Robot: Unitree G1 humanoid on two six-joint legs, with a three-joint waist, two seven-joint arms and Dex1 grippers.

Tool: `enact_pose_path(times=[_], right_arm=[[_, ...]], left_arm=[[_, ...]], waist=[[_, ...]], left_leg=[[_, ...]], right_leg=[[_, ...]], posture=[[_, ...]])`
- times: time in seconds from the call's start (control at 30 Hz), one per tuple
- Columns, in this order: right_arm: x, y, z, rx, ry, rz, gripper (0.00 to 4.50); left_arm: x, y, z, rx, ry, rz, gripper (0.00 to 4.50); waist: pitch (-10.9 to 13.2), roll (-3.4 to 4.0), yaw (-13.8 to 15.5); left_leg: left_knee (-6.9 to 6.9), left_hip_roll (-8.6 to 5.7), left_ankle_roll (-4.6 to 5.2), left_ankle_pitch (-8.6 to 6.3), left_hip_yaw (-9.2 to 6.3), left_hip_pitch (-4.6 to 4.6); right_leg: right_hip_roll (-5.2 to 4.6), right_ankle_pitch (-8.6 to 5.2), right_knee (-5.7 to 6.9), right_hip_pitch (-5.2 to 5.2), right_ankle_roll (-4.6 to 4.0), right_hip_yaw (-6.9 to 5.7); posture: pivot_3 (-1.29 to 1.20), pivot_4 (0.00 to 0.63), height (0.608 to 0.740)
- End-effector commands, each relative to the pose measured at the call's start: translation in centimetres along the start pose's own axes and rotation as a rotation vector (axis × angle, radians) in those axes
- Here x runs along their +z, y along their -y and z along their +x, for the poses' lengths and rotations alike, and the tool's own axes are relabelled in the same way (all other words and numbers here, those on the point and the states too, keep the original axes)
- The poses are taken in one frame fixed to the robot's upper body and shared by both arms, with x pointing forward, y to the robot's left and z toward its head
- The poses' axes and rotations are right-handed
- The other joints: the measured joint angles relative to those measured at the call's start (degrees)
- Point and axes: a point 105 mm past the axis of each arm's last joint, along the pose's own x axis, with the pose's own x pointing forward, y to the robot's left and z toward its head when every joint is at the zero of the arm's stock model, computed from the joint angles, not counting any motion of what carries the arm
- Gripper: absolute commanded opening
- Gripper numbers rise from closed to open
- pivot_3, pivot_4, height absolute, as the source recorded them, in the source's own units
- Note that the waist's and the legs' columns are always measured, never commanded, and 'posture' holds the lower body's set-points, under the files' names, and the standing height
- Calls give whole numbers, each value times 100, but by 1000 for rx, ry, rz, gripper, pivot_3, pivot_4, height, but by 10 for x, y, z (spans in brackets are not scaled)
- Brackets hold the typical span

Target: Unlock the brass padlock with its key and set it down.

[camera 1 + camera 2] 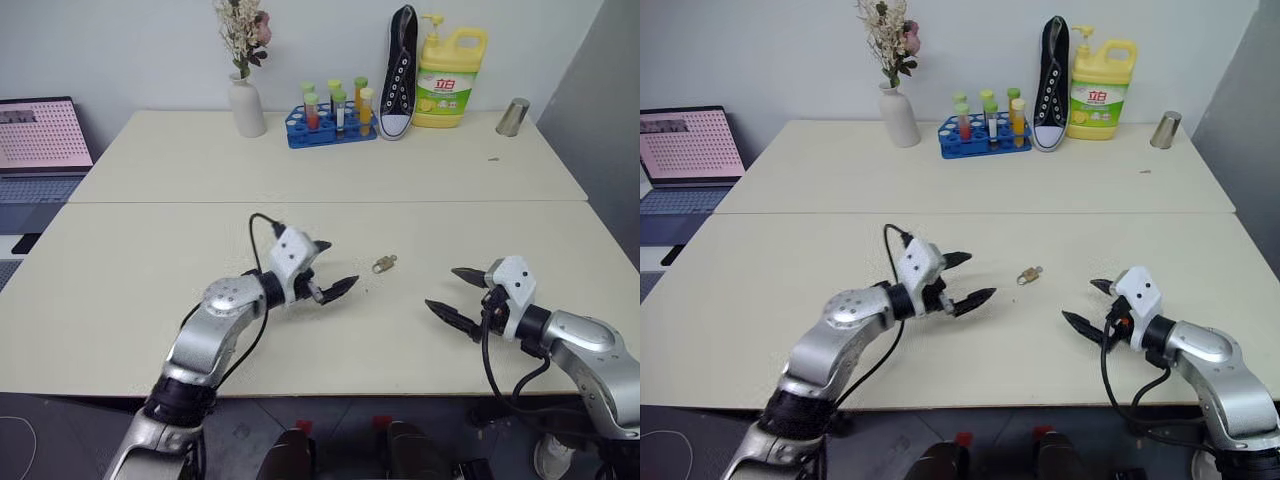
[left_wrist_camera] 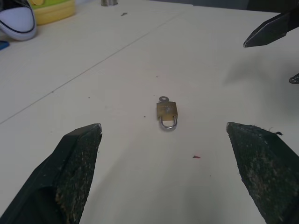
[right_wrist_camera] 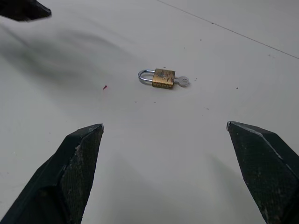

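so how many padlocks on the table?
1. The brass padlock lies flat on the near table between the two open pincers, key in its base. None others visible; something small could hide behind the arms.

Golden-brass padlock [image 3: 163, 78], silvery shackle

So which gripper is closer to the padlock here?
The left gripper: its open fingertips sit just beside the brass padlock, while the right gripper hangs farther off.

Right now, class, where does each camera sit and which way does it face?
Head pair: forward and down over the table; left gripper and right gripper show, both open.
Left wrist: along its fingers toward the padlock, key inserted.
Right wrist: same padlock, opposite side.
All share the padlock.
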Motion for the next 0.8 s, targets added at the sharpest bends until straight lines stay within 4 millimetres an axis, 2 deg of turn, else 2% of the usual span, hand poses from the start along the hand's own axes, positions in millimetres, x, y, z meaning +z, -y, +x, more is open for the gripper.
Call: enact_pose_path(times=[0.03, 0.27, 0.37, 0.5, 0.77, 0.8], right_arm=[[24, -6, -2, 0, 48, -8, 4436], [37, -15, 0, -27, 60, -12, 4436], [39, -17, 1, -33, 63, -12, 4436], [38, -21, -1, -35, 47, -17, 4436], [34, -22, -4, -50, 16, -21, 4436], [34, -23, -4, -51, 16, -20, 4500]], left_arm=[[-2, 5, 26, -39, -32, 32, 4500], [-13, -1, 70, -35, -91, 22, 4500], [-16, -7, 81, -7, -109, 19, 4500], [-19, 4, 97, -67, -119, 1, 4500], [-33, 8, 105, -95, -196, -7, 4500], [-35, 8, 105, -96, -211, -6, 4206]], waist=[[1, -2, 6], [1, -3, 4], [2, -5, 9], [2, -5, -3], [1, -6, -2], [1, -6, -2]], left_leg=[[2, 0, 0, 0, 0, -2], [1, -2, -2, 1, -1, -11], [5, -4, -1, 1, -2, -14], [3, -5, -2, 1, -1, -16], [4, -5, -1, 1, -2, -14], [4, -6, -1, 1, -2, -14]], right_leg=[[0, 0, -1, 1, 1, -2], [-1, 0, -4, -7, 1, -3], [-2, 0, -4, -6, 2, -5], [-3, 0, -6, -10, 3, -5], [-3, 0, -3, -6, 3, -6], [-3, 0, -3, -6, 3, -6]], posture=[[0, 150, 740], [0, 150, 740], [0, 150, 740], [0, 150, 740], [0, 150, 740], [0, 150, 740]])
